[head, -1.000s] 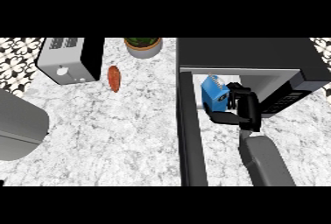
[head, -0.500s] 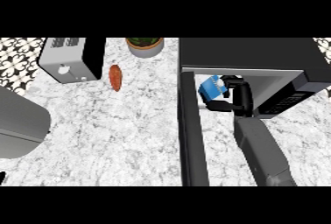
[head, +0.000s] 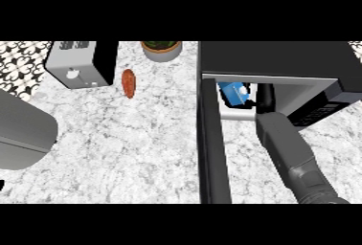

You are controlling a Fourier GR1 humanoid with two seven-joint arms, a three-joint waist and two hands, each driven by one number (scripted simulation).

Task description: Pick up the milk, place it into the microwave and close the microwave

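The blue and white milk carton (head: 233,93) sits in the mouth of the open black microwave (head: 276,57), at the left of its white cavity. My right hand (head: 264,97) reaches into the cavity right beside the carton, and its dark fingers (head: 243,104) curl round the carton's lower side. The microwave's top hides most of that hand. The grey right forearm (head: 286,143) runs in from the lower right. The microwave door (head: 212,148) stands open, swung toward me as a long dark strip. My left hand does not show.
A silver and black toaster (head: 80,63) stands at the back left, with a reddish-orange oblong vegetable (head: 128,83) lying beside it. A potted plant (head: 161,48) is at the back centre. A large grey rounded shape (head: 21,129) fills the left edge over the marble counter (head: 134,143).
My right hand has carried the milk up and forward, from in front of the microwave into its cavity. The forearm has stretched further in.
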